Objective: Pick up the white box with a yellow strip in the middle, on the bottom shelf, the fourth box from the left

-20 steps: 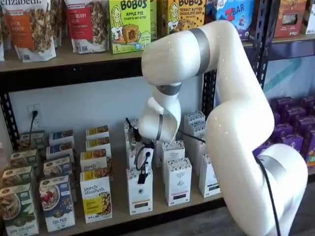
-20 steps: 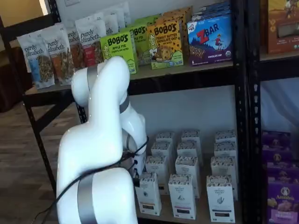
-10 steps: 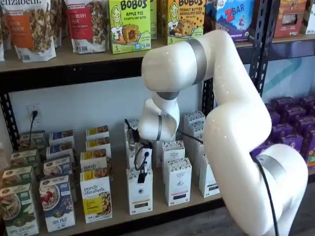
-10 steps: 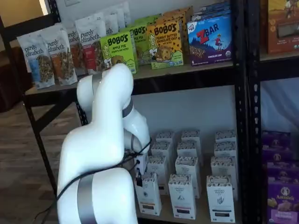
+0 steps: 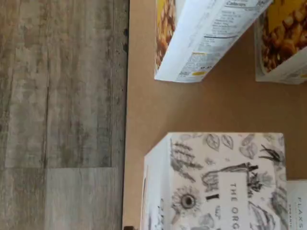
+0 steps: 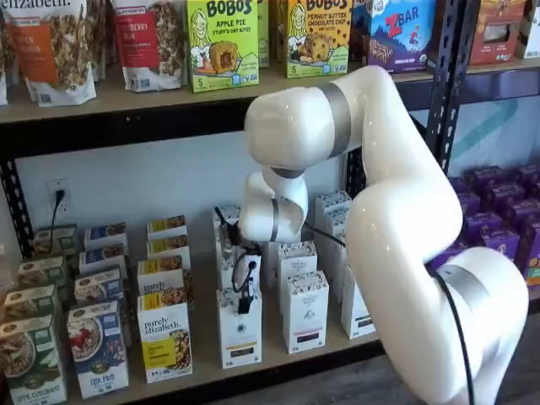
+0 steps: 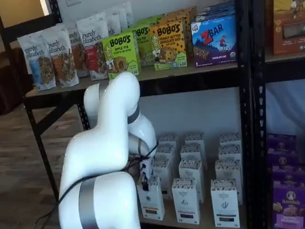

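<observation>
The white box (image 6: 239, 333) stands at the front of its row on the bottom shelf (image 6: 278, 356), with a yellow strip low on its front. It also shows in a shelf view (image 7: 152, 200). My gripper (image 6: 244, 297) hangs right over its top; only a black finger (image 7: 142, 182) and a cable show, and the box stands free on the board. The jaws are spread wide. In the wrist view the box's speckled patterned top (image 5: 220, 182) lies close below the camera, on the tan board (image 5: 144, 110).
Like white cartons (image 6: 304, 310) stand to the right and behind. Granola boxes (image 6: 164, 336) stand to the left and show in the wrist view (image 5: 201, 38). Black uprights (image 7: 248, 119) frame the rack. The wood floor (image 5: 57, 96) lies past the shelf's front edge.
The arm's upper links have swung a little toward the shelves. The gripper has stayed over the white box, jaws unchanged.
</observation>
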You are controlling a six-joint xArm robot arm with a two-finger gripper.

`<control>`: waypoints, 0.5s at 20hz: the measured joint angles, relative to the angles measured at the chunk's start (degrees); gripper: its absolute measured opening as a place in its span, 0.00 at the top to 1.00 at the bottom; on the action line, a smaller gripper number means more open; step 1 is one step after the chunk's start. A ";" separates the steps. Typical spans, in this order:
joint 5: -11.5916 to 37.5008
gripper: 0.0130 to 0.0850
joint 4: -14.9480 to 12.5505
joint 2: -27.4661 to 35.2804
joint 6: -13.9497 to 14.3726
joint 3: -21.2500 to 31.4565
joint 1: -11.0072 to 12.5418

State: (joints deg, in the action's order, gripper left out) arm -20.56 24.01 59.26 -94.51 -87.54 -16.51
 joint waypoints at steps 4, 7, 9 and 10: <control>-2.68 0.00 -4.31 1.17 3.32 -2.33 0.76; -4.30 0.00 -6.70 1.78 5.24 -3.45 1.03; -4.96 0.00 -7.88 2.19 6.21 -4.00 1.12; -5.41 0.00 -8.48 2.42 6.68 -4.34 1.19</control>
State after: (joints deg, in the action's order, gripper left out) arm -25.96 15.53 61.69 -87.83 -91.88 -15.32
